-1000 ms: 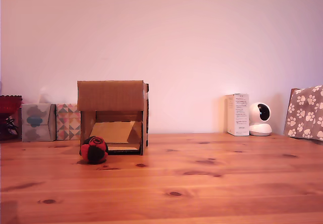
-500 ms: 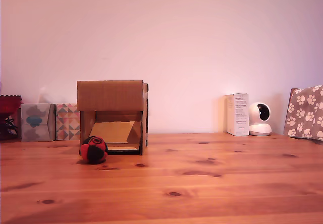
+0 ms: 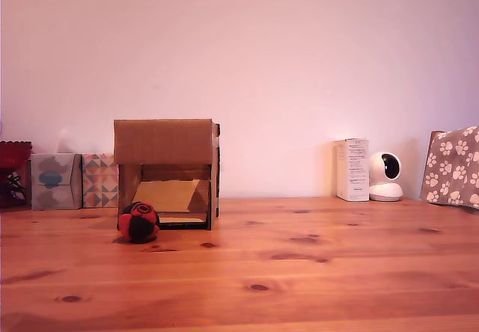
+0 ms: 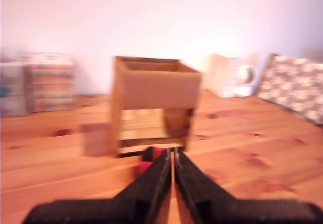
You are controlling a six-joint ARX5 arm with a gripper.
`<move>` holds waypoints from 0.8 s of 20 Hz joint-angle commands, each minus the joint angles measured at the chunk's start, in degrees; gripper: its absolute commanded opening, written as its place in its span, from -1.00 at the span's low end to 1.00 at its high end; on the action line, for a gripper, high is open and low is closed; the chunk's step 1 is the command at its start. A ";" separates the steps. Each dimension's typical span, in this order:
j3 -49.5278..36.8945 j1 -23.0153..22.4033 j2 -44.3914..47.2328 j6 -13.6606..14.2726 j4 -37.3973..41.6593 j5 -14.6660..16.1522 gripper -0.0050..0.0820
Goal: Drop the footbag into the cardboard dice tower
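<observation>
The gripper [image 4: 172,156] rides well above the wooden table [image 4: 262,153], its two black fingers [image 4: 151,181] pressed together with only a thin seam between them, holding nothing. Directly ahead of the fingertips and touching the tabletop sits the footbag [image 4: 151,156], a sliver of red showing past them. Beyond it, along the same line, stands the cardboard dice tower [image 4: 154,103], its top open and its front opening facing the hand. The exterior view shows the footbag [image 3: 138,222] resting just before the tower's [image 3: 166,171] front corner, with no arm in frame.
</observation>
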 commanded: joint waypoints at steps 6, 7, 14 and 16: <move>0.02 -7.32 18.60 0.15 13.99 -4.20 -0.94; 0.02 -8.28 21.73 0.31 16.37 -4.96 -0.94; 0.68 -10.71 42.47 2.21 34.82 -5.38 -0.94; 1.95 -10.71 46.95 2.25 37.57 -5.40 -0.94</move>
